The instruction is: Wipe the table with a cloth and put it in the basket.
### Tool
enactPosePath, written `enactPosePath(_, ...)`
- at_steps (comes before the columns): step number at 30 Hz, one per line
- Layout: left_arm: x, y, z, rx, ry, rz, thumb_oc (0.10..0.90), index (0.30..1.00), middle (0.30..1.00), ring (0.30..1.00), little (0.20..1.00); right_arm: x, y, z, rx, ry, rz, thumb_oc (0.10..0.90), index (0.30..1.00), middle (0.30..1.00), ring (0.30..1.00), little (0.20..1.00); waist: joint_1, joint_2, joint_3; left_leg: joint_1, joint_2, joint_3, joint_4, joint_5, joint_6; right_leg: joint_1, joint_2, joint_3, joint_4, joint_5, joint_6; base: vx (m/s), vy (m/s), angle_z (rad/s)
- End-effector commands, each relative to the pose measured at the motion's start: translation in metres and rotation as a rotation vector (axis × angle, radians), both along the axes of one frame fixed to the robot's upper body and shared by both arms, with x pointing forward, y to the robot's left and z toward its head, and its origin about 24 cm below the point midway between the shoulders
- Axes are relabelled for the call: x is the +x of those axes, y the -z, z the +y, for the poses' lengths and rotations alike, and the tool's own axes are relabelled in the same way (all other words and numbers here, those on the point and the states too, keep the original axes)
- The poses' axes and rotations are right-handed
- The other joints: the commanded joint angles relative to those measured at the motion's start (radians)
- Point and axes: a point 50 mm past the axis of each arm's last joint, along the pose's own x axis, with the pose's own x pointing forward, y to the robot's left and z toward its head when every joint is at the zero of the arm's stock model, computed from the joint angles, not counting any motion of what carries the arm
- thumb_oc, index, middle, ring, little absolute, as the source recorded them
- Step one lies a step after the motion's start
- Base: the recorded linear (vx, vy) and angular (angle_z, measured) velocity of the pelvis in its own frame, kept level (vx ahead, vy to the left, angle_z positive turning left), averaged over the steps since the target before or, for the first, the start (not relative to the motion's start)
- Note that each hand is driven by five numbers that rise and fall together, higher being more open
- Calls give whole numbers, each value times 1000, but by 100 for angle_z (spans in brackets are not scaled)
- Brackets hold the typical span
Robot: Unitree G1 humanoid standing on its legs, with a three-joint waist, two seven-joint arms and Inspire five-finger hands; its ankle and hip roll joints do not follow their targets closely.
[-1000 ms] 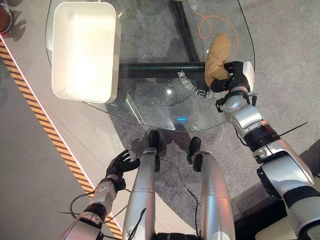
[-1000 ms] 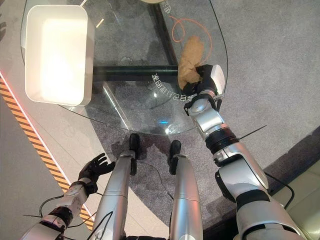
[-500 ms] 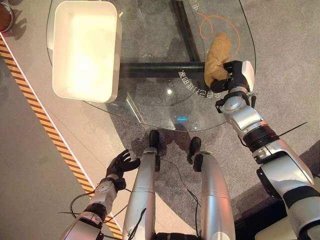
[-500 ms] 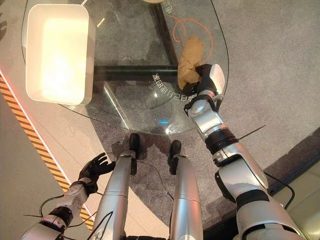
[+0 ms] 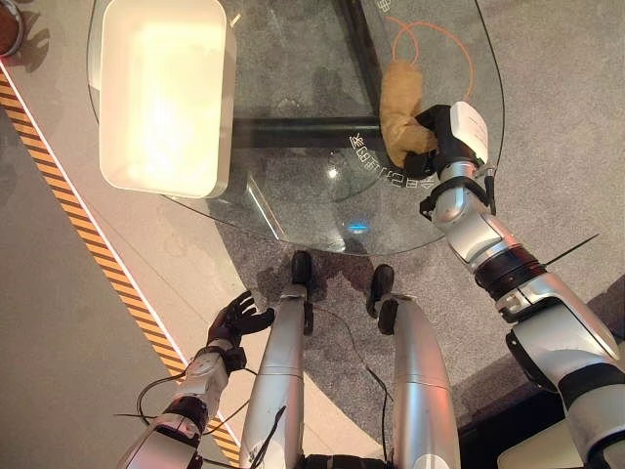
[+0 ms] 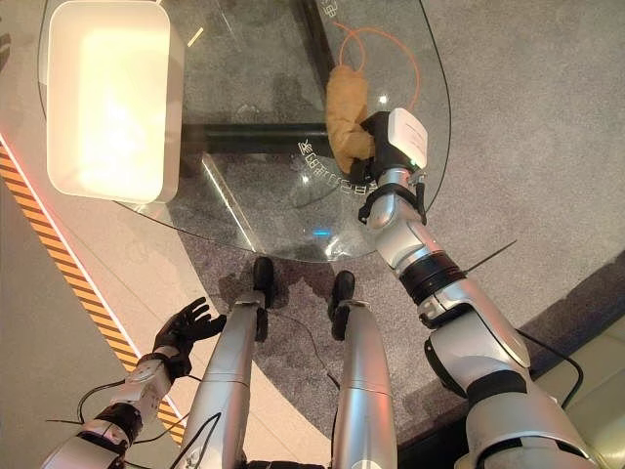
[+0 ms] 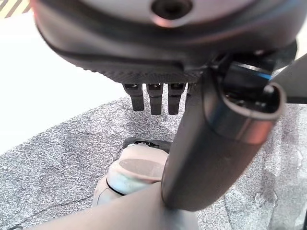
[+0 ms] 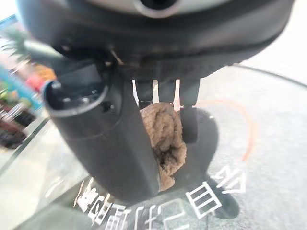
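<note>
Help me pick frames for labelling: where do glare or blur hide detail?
Left eye view: the white basket is blown out inside, and the glass table shows reflections. Right wrist view: the background is blurred, but the cloth in the right hand is clear.

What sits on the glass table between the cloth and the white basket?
Nothing: in the left eye view the glass table is bare between the tan cloth, gripped by the right hand, and the white basket. Only the table's dark frame shows beneath the glass.
</note>
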Motion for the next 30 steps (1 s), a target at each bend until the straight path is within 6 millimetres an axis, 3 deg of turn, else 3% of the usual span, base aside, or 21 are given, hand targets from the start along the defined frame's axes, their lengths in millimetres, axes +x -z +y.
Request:
enactPosePath(1, 2, 3, -28, -25, 63, -12, 800, 900, 900, 900, 900, -12, -19, 66, -111, -307, -81, 100, 300, 300, 300, 200, 16, 58, -25, 9, -24, 91, 48, -78, 83, -3, -10, -6, -80, 62, 36, 0, 0, 0)
enactPosePath(3, 3, 2, -29, -26, 63, -13, 800, 900, 900, 900, 900, -12, -17, 69, -129, -322, -78, 100, 300, 300, 300, 200, 17, 59, -25, 10, -25, 92, 44, -76, 82, -2, -12, -7, -84, 63, 37, -46, 15, 5)
enactPosePath(4, 6, 0, -29, -26, 63, -24, 800, 900, 900, 900, 900, -13, -21, 72, -137, -335, -84, 100, 300, 300, 300, 200, 18, 61, -25, -9, -24, 96, 26, -40, 86, -18, -12, -14, -106, 97, 29, -11, 16, 7)
enactPosePath(5, 3, 2, -29, -26, 65, -14, 800, 900, 900, 900, 900, -13, -17, 73, -137, -338, -72, 100, 300, 300, 300, 200, 17, 61, -25, 9, -25, 93, 42, -74, 81, -3, -13, -7, -87, 64, 37, -10, 16, 10)
enactPosePath(6, 3, 2, -29, -27, 66, -16, 800, 900, 900, 900, 900, -13, -16, 74, -142, -350, -66, 100, 300, 300, 300, 200, 17, 62, -25, 8, -26, 94, 41, -73, 80, -4, -13, -7, -88, 64, 37, -11, 8, 7)
enactPosePath(7, 6, -1, -29, -27, 66, -28, 800, 900, 900, 900, 900, -14, -19, 76, -152, -363, -72, 100, 300, 300, 300, 200, 18, 62, -25, -10, -25, 98, 23, -37, 85, -20, -12, -15, -109, 98, 29, -10, 6, 6)
enactPosePath(8, 3, 2, -29, -27, 67, -18, 800, 900, 900, 900, 900, -14, -15, 76, -151, -363, -62, 100, 300, 300, 300, 200, 18, 62, -25, 8, -27, 95, 39, -72, 80, -5, -13, -9, -89, 65, 37, -10, 0, 4)
enactPosePath(10, 4, 1, -29, -27, 70, -19, 800, 900, 900, 900, 900, -16, -13, 79, -166, -390, -53, 100, 300, 300, 300, 200, 18, 62, -25, 12, -27, 96, 36, -71, 80, -3, -14, -10, -90, 65, 38, -7, -2, 3)
enactPosePath(11, 8, -2, -29, -27, 69, -30, 800, 900, 900, 900, 900, -16, -16, 80, -174, -397, -61, 100, 300, 300, 300, 200, 18, 61, -25, -6, -26, 99, 20, -36, 84, -19, -14, -17, -110, 99, 30, -77, -6, 1)
enactPosePath(30, 13, -7, -32, -15, 81, -37, 800, 900, 900, 900, 900, -36, 3, 114, -279, -639, 31, 100, 300, 300, 300, 200, 21, 53, -25, -12, -25, 96, 6, -25, 78, -24, -19, -26, -125, 107, 34, -5, -1, 2)
